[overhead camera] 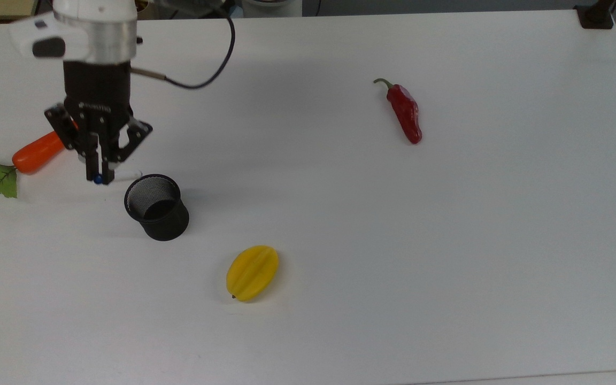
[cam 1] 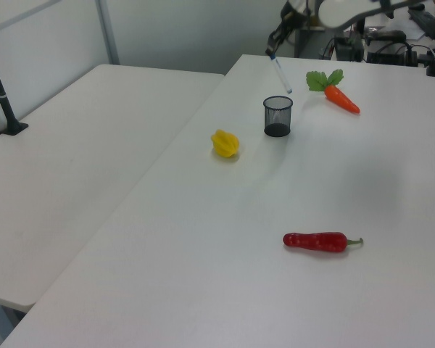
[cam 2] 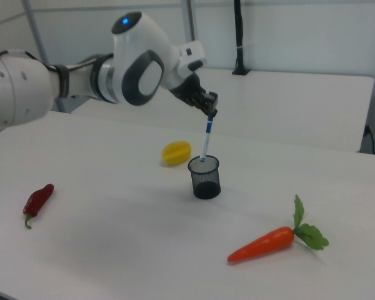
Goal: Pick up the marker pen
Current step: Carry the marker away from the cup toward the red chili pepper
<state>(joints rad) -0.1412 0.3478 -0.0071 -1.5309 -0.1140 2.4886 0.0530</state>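
Observation:
My gripper (overhead camera: 98,174) is shut on the blue cap end of the marker pen (cam 2: 206,137), a slim white barrel with a blue label. The pen (cam 1: 280,72) hangs tilted from the gripper (cam 1: 271,51), in the air above the black mesh cup (cam 1: 278,116). In the top view the pen's white barrel (overhead camera: 126,175) pokes out toward the cup (overhead camera: 155,206), whose inside looks bare. In the right view the gripper (cam 2: 209,112) holds the pen's top, and the pen's lower end lines up with the rim of the cup (cam 2: 205,177).
An orange carrot (overhead camera: 38,152) with green leaves lies by the arm at the top view's left. A yellow ribbed fruit (overhead camera: 253,272) sits below and right of the cup. A red chilli (overhead camera: 405,112) lies far off at the top view's upper right on the white table (overhead camera: 447,240).

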